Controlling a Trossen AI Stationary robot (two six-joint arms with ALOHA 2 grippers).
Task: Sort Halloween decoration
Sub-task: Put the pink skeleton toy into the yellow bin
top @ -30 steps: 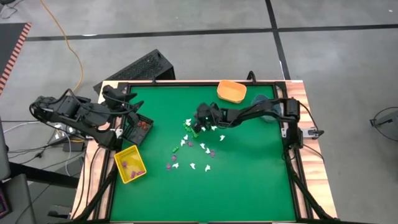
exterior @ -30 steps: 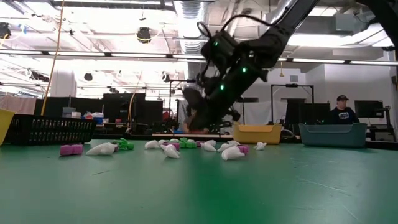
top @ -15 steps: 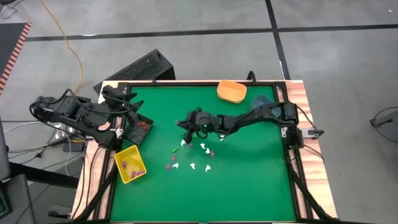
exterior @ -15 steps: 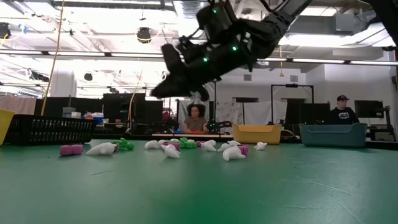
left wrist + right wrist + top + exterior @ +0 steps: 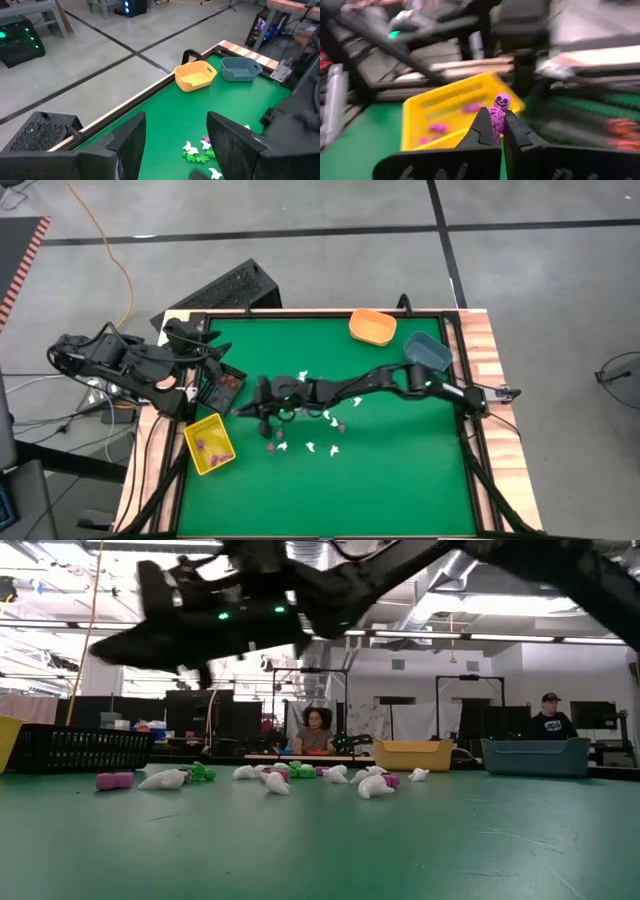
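The decorations are tiny white, purple and green trinkets (image 5: 312, 432) lying loose on the green mat, seen as a row in the low view (image 5: 270, 778). My right gripper (image 5: 247, 408) reaches across the table toward the left side and is shut on a purple skeleton trinket (image 5: 498, 111). It hangs in the air (image 5: 130, 640) just short of the yellow bin (image 5: 208, 443). That bin holds a few purple trinkets (image 5: 439, 128). My left gripper (image 5: 205, 346) waits, open, above the table's far left corner (image 5: 175, 145). My right gripper pinches the purple skeleton between its two fingertips (image 5: 482, 125). The fingers are on its body (image 5: 496, 124), and its round head (image 5: 501, 100) sticks out beyond the tips. The trinket is lifted clear of the mat, in front of the yellow bin (image 5: 450, 107).
A black bin (image 5: 222, 387) with reddish trinkets sits beside the left arm, just beyond the yellow one. An orange bin (image 5: 372, 327) and a blue bin (image 5: 427, 351) stand near the far right corner. A wooden rim (image 5: 495, 430) frames the mat. People sit in the room behind (image 5: 315, 730).
My right gripper has risen from the pile of trinkets and swept toward the table's left edge, stretching the arm out until it is close to the yellow bin. The purple trinket has gone with it, lifted clear of the mat.
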